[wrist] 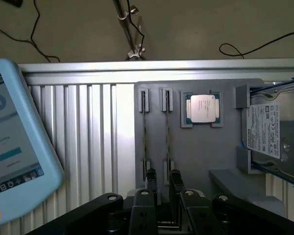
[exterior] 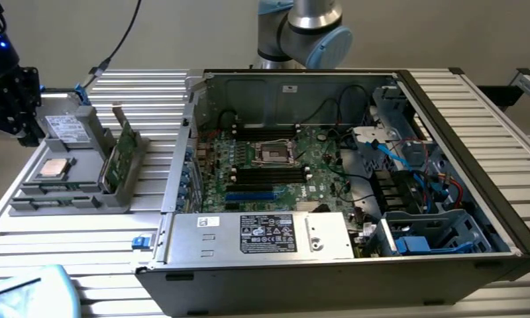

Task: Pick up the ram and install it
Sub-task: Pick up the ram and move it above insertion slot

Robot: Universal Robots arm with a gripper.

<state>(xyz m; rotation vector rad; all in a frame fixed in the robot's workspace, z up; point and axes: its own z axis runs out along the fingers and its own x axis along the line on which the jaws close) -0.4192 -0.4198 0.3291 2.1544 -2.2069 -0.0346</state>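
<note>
Hovering my gripper (wrist: 163, 177) over the parts tray (wrist: 201, 161), well apart from the open computer case (exterior: 336, 295). The case lies on its side, I'd guess so the motherboard (exterior: 274, 165) slots face up for insertion. The hard drive (wrist: 264, 134) and CPU chip (wrist: 203, 108) are parked off to one side of my jaws. Two slim sticks stand on edge in slotted clips, presumably so I can pinch their flat faces. The ram (wrist: 167, 132) runs straight ahead from the gap between my fingertips (wrist: 176, 178). The second stick (wrist: 144, 132) sits just outside one finger. Jaws are part-open with a narrow gap and grip nothing.
</note>
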